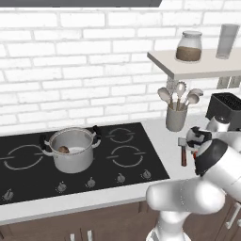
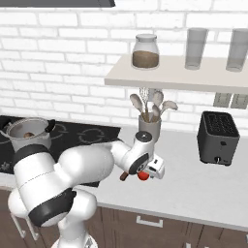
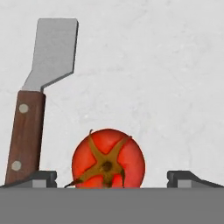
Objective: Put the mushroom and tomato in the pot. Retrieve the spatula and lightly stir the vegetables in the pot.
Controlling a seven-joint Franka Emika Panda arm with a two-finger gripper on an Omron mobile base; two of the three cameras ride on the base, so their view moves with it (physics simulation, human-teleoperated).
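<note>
Hand view, looking straight down at the pale counter (image 3: 166, 65): the gripper (image 3: 112, 178) stood with its two dark fingertips (image 3: 43, 177) spread wide, nothing pinched between them. The tomato (image 3: 108, 159), red with a brown star-shaped stem scar facing up, sat on the counter in the gap between the tips, closer to the left tip in this view, with clear space on each side. The spatula (image 3: 37, 100) lay flat on the counter just beside the tomato, apart from it, its reddish-brown riveted handle running down to the left fingertip and its flat grey head pointing away from the gripper.

Right base view: the gripper (image 2: 147, 173) hung low over the counter (image 2: 203, 184), the tomato (image 2: 142, 176) showing red just beneath the hand. The spatula (image 2: 124, 176) handle end showed just past the wrist. A utensil holder (image 2: 149, 127) of pale spoons stood on the counter behind the hand, a black toaster (image 2: 218, 138) well off to its far side, and a shelf (image 2: 174, 77) above carried a jar (image 2: 146, 50) and two glasses (image 2: 196, 47).

Left base view: the pot (image 1: 71, 150), shiny steel with two black side handles, stood on the black cooktop (image 1: 132, 155), well apart from the gripper, across the burners. The mushroom (image 1: 63, 149), a small brownish lump, lay inside the pot against its pale interior. The spatula (image 1: 183, 151) lay on the counter (image 1: 162, 136) beside the cooktop edge, next to the arm's wrist. The gripper's own tips were hidden behind the arm in this view.
</note>
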